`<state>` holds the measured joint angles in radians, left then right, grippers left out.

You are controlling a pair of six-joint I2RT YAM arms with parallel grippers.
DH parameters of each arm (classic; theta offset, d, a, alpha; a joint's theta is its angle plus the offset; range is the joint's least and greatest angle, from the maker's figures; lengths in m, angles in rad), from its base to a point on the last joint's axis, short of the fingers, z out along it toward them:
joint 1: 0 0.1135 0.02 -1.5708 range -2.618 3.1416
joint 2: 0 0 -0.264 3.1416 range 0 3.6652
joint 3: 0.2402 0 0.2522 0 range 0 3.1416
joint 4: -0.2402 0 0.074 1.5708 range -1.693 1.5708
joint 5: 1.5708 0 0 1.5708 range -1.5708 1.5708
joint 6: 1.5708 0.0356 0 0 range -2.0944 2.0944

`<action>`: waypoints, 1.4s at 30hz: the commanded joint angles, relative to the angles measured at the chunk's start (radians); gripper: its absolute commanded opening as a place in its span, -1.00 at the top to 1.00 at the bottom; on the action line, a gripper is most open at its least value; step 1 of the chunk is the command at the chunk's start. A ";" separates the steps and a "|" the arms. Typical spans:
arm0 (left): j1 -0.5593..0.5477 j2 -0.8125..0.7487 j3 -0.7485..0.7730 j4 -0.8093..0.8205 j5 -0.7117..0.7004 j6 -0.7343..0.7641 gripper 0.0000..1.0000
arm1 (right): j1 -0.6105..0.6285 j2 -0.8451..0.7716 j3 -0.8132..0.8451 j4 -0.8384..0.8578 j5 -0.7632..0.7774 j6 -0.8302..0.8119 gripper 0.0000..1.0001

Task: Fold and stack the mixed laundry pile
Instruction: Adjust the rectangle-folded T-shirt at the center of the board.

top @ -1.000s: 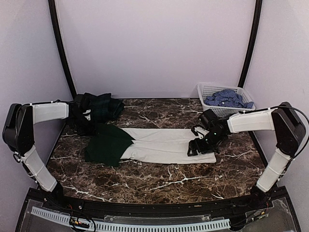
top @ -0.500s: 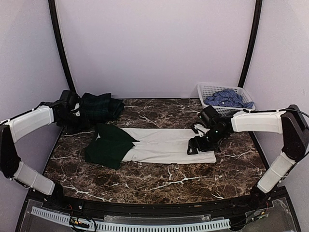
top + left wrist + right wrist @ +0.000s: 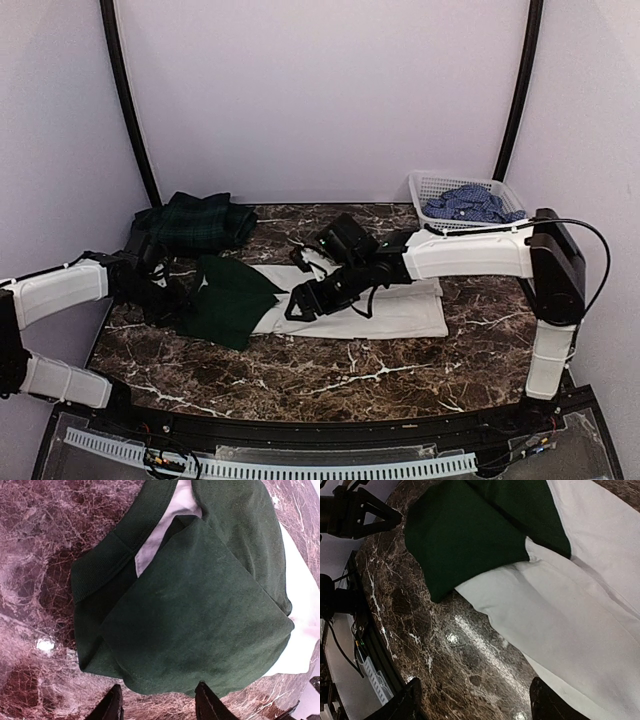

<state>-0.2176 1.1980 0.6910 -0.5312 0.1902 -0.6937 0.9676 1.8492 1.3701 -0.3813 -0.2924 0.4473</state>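
Seen from above, a dark brown marble table (image 3: 350, 372) veined in white holds a cream garment (image 3: 400, 312) folded into a long flat band across the middle of the frame, its dark green end lying in soft folds at centre left. A dark green plaid garment (image 3: 195, 222) lies folded at the table's upper left corner. A blue-and-white check shirt (image 3: 468, 203) is heaped in a white plastic lattice basket (image 3: 430, 188) at the upper right. The left gripper (image 3: 168, 297) hangs low just beside the green end's left edge. The right gripper (image 3: 300, 303), on an arm stretched in from the right, sits over the place where green meets cream. In the left wrist view, matte green knit fills most of the frame, with a ribbed band at the upper left and a sliver of cream at the top. Two black fingertips (image 3: 112, 710) at the bottom edge stand spread, with nothing between them, near the cloth's rounded fold. In the right wrist view, smooth cream cloth runs diagonally down the right, green cloth lies at the top, and glossy marble fills the lower left. Its fingertips (image 3: 550, 704) stand wide apart at the bottom edge, gripping nothing.
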 commanded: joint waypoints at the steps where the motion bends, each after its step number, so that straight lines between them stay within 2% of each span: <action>1: 0.004 0.023 -0.032 0.058 0.006 -0.047 0.04 | 0.071 0.132 0.126 0.097 -0.032 0.026 -0.40; 5: 0.022 0.049 -0.036 0.097 0.007 -0.039 0.05 | 0.120 0.228 0.198 0.180 -0.063 0.046 -0.37; 10: 0.036 0.082 -0.036 0.117 0.008 -0.030 0.08 | 0.152 0.326 0.303 0.176 -0.061 0.042 -0.33; 17: 0.055 0.090 -0.052 0.129 0.007 -0.020 0.12 | 0.177 0.424 0.365 0.207 -0.080 0.062 -0.23; 23: 0.061 0.071 -0.048 0.117 -0.002 -0.019 0.13 | 0.210 0.464 0.374 0.214 -0.039 0.110 -0.05; 31: 0.082 0.046 -0.054 0.110 -0.007 -0.018 0.11 | 0.228 0.531 0.418 0.230 0.007 0.139 -0.01; 38: 0.092 0.056 -0.072 0.133 0.018 -0.023 0.12 | 0.220 0.550 0.429 0.218 0.059 0.166 0.12; 42: 0.094 0.064 -0.075 0.145 0.029 -0.026 0.13 | 0.220 0.530 0.423 0.146 0.128 0.208 0.04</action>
<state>-0.1326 1.2675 0.6331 -0.3996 0.2024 -0.7193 1.1912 2.3791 1.7882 -0.1829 -0.2512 0.6075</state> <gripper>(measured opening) 0.434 0.466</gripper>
